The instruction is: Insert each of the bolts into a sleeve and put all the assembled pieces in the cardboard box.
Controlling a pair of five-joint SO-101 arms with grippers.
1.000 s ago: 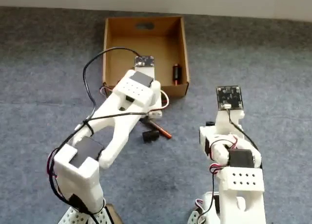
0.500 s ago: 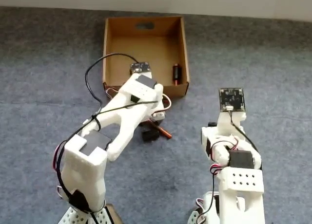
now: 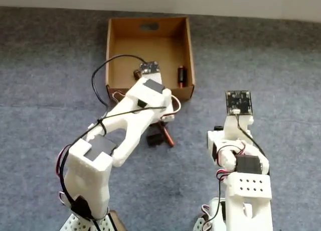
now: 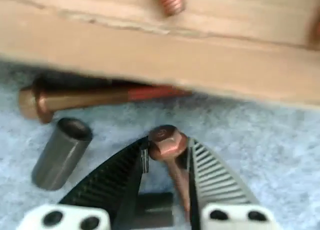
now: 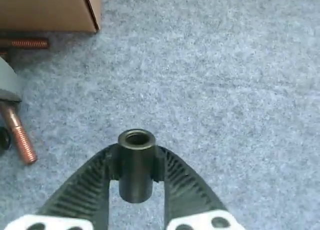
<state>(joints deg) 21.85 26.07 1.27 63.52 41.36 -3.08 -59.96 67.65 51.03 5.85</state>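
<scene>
My left gripper (image 4: 168,149) is part open around a copper bolt (image 4: 170,155), just below its hex head, close to the front wall of the cardboard box (image 4: 160,55). In the high view this bolt (image 3: 167,135) lies slanted under the left gripper (image 3: 161,124). A second bolt (image 4: 75,97) lies along the box wall, with a dark sleeve (image 4: 62,152) beside it. My right gripper (image 5: 136,157) is shut on a black sleeve (image 5: 136,162), held upright with its bore facing up. Two assembled pieces lie inside the box (image 3: 113,50).
Another black sleeve (image 3: 153,139) lies on the grey carpet (image 3: 261,55) under the left arm. The box corner (image 5: 75,10) and a threaded bolt end (image 5: 30,42) show in the right wrist view. Open carpet stretches to the right of the box.
The left arm has swung its wrist toward the box's front wall and to the right, and the bolt now points more steeply down in the high view. The right arm has barely moved.
</scene>
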